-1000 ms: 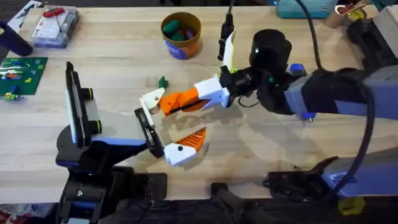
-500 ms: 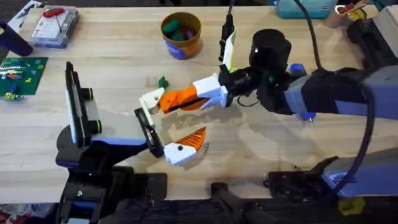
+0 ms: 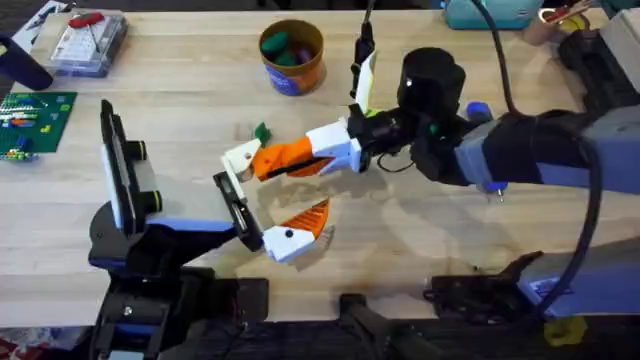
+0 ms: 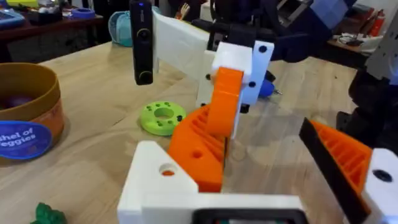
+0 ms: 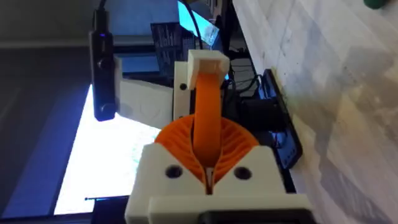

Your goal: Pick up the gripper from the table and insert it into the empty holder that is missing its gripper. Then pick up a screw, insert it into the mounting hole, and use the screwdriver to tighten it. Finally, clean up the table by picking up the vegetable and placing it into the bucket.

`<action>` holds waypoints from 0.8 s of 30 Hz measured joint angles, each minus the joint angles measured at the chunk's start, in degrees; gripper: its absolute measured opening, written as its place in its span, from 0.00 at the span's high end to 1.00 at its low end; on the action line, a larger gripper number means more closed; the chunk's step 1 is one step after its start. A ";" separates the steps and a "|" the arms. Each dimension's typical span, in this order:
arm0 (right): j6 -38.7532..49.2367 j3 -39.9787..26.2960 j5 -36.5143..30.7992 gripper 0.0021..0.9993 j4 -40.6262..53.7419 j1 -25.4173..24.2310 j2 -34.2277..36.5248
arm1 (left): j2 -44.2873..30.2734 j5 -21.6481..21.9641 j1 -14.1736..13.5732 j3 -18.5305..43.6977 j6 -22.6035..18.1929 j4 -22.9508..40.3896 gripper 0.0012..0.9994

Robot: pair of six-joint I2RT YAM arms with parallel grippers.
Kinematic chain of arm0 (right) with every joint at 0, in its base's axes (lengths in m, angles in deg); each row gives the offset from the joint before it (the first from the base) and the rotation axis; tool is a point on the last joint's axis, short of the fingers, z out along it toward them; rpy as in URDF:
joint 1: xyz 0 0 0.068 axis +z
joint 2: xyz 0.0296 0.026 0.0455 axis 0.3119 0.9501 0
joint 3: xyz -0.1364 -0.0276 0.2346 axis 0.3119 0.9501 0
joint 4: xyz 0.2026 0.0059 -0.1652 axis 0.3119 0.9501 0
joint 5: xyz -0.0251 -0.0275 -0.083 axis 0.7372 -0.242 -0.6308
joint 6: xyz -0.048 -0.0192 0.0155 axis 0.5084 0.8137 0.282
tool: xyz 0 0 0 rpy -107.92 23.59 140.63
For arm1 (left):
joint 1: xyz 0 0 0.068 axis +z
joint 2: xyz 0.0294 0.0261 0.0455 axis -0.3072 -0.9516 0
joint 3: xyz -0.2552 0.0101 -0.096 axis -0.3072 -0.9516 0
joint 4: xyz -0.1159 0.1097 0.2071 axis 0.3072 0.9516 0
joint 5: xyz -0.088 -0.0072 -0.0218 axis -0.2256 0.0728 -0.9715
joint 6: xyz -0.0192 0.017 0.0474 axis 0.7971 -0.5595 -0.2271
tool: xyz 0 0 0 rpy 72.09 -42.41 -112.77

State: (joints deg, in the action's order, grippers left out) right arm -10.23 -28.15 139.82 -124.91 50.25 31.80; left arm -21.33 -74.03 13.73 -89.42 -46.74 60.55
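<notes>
— Holding anything, is the right gripper (image 3: 292, 160)?

— No, its orange ribbed pads are shut on nothing, hanging above the pale wooden table (image 3: 150, 90) and pointing toward the left arm.

— And where is the holder sitting?

— The narrow black bracket plate, the holder (image 3: 235, 205), is lying at the tip of the left arm, just below and beside the right gripper. Whether the two are touching, I am not managing to tell.

— What is the left gripper (image 3: 262, 222) doing?

— It is standing spread, carrying nothing: its single fitted orange-and-white twin finger with a black dot (image 3: 295, 232) is sitting at one end of the bracket, well apart from the bare end.

— And the rest?

— The round orange-brown bucket with a blue label (image 3: 295, 78) is standing at the far side of the table with green pieces showing inside. A small green vegetable piece (image 3: 262, 131) is lying on the table between the bucket and the right gripper.
</notes>
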 joint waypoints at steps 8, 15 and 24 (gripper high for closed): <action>1.47 -0.33 0.24 0.98 -0.34 -0.01 1.21 | 0.02 0.26 0.10 0.00 0.13 0.00 0.01; 1.86 -2.43 2.28 0.98 -0.89 -0.23 3.95 | 0.01 0.84 0.48 0.00 0.74 -0.02 0.01; -3.91 -4.12 3.35 0.98 -0.07 -0.28 4.61 | 0.00 1.17 0.57 0.00 0.68 -0.04 0.01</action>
State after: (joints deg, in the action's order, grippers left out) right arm -14.13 -32.27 143.17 -124.98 49.97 36.42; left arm -21.33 -72.86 14.30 -89.42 -46.07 60.51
